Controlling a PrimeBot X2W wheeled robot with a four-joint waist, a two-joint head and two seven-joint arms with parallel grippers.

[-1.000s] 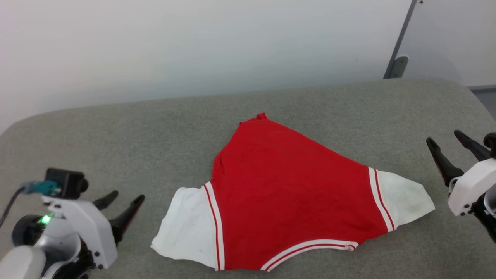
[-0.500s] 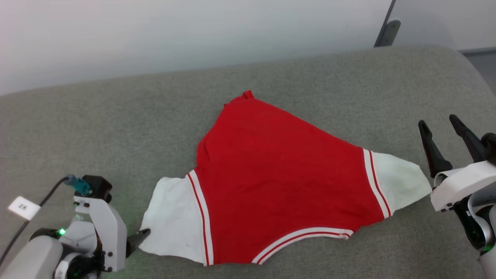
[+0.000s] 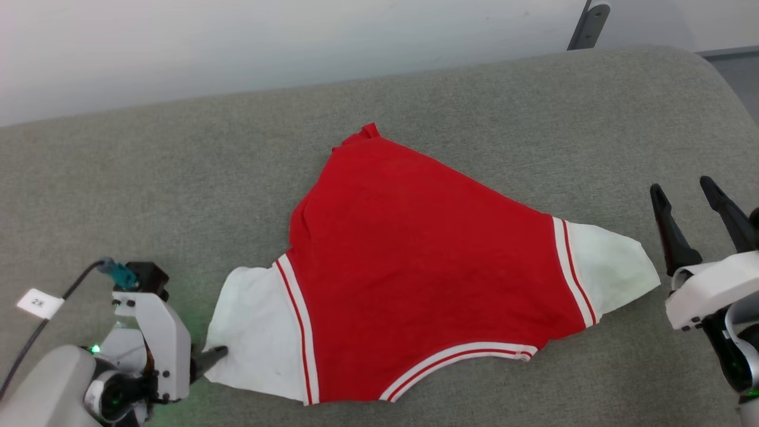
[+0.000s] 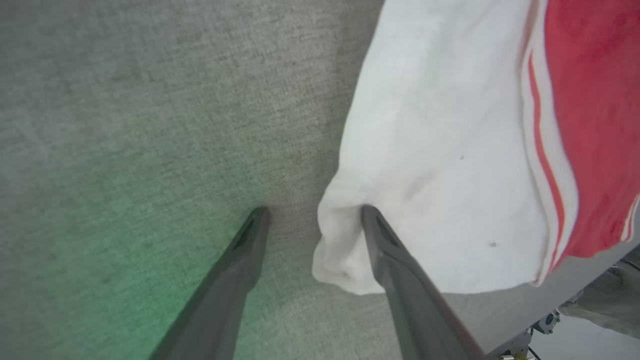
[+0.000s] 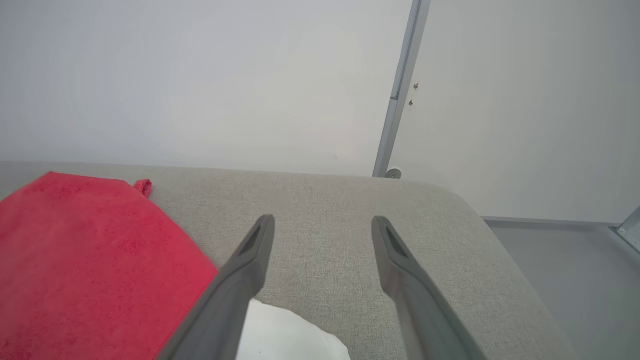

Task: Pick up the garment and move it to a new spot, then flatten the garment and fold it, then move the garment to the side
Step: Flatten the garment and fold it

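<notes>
Shirt (image 3: 415,267) lies spread flat mid-bench (image 3: 178,178), plain red side up. Striped neck trim faces the near edge, a narrow red tip points at the far edge. One white sleeve (image 3: 255,332) reaches toward the near-left corner, the other sleeve (image 3: 611,273) toward the right edge.

Left hand (image 3: 209,356) is down at the outer corner of the near-left sleeve, jaws wide apart, nothing clamped. In the left wrist view the left hand (image 4: 314,209) straddles that sleeve's edge: one finger (image 4: 395,265) lies over the white cloth, which is bunched a bit at the corner, the other finger (image 4: 230,280) is over bare bench.

Right hand (image 3: 681,185) is by the right edge, just beside the other sleeve, not touching it, jaws wide apart and empty. Right wrist view: right hand (image 5: 322,218) sits above bare bench, pointing at the far edge and the wall (image 5: 200,75), with the shirt (image 5: 85,250) off to one side.
</notes>
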